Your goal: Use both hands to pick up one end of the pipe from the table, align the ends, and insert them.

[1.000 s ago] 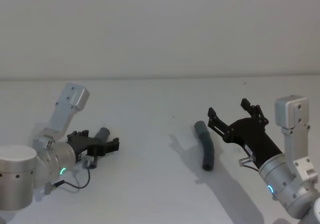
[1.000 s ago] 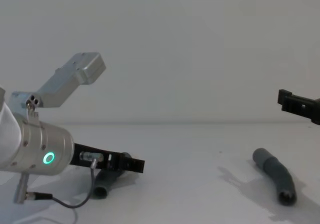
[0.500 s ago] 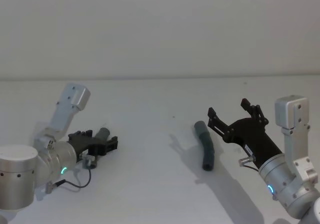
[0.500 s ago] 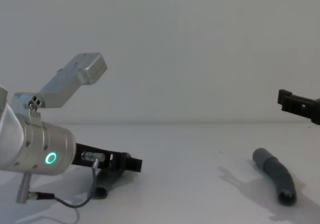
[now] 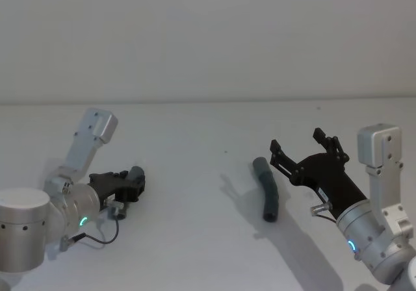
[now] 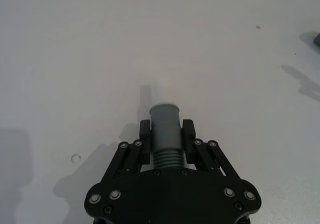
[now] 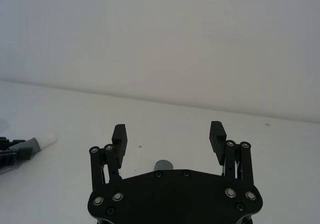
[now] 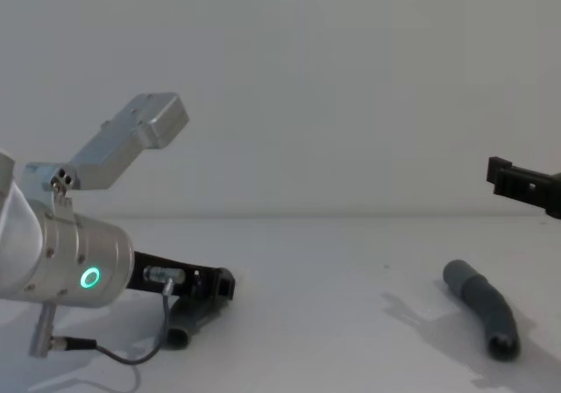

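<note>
At 9 o'clock on the table (image 5: 195, 128), the left gripper (image 5: 133, 186) is clenched on the ribbed piece (image 6: 165, 116), jaws pinching just beyond the ribbing. Its long axis lies along the gripper, with the free end heading toward 1 o'clock in the head view. The right wrist view catches a white patch of light on the table beyond that end. The piece sits low, at or just off the surface; cannot tell which.

At 3 o'clock the second piece (image 5: 267, 190) lies flat on the table, untouched. Its axis runs roughly 12 to 6, bowed toward 3. The dark end at 6 o'clock reads as the open mouth (image 8: 501, 347). The right gripper (image 5: 296, 140) hangs above it, toward its 3 o'clock, jaws spread wide and holding nothing.

Judgement: both pieces look light and fairly stiff, smooth and round, so liable to roll or twist in a pinch. The best hold on piece 2 is mid-body, across the axis, leaving the mouth clear for the tip.
</note>
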Controlling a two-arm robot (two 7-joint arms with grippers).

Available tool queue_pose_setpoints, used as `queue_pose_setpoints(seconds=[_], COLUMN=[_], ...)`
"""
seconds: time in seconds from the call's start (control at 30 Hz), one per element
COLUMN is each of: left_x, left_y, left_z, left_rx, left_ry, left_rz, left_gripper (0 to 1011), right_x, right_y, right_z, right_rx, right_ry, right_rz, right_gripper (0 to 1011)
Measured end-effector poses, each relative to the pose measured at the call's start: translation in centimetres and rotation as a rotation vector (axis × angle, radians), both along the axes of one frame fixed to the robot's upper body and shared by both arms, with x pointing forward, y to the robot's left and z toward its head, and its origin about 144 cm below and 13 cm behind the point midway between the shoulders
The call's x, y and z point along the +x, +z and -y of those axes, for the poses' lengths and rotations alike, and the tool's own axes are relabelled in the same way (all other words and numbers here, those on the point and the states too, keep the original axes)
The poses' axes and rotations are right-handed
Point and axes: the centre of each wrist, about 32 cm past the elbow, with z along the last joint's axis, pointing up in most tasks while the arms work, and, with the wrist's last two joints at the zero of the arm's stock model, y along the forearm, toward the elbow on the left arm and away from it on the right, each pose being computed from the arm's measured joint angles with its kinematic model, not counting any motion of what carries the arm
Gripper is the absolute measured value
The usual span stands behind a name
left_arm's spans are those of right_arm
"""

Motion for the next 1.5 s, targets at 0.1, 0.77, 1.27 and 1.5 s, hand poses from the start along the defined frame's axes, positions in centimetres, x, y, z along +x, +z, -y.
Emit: queue_pose_setpoints(seconds=[0.1,0.77,1.27,1.5], left_x=[0.01,0.03,0.03,0.09], left_y=[0.00,0.00,0.00,0.19], left_z=[0.01,0.02,-0.02,-0.39], left_rx=[0.000,-0.001,-0.002,-0.010], left_ry=[0.000,0.000,-0.003,-0.051], left_rz=[0.000,0.000,0.001,0.025], left_gripper=[339,339,339,339], right_x=[0.00,0.00,0.00,0.00], right_y=[0.00,0.00,0.00,0.00], right_z=[0.00,0.00,0.00,0.00], right_rx=[0.000,0.000,0.000,0.000], right_ry=[0.000,0.000,0.000,0.000], right_rz=[0.000,0.000,0.000,0.000], right_gripper=[1004,1004,1004,1004])
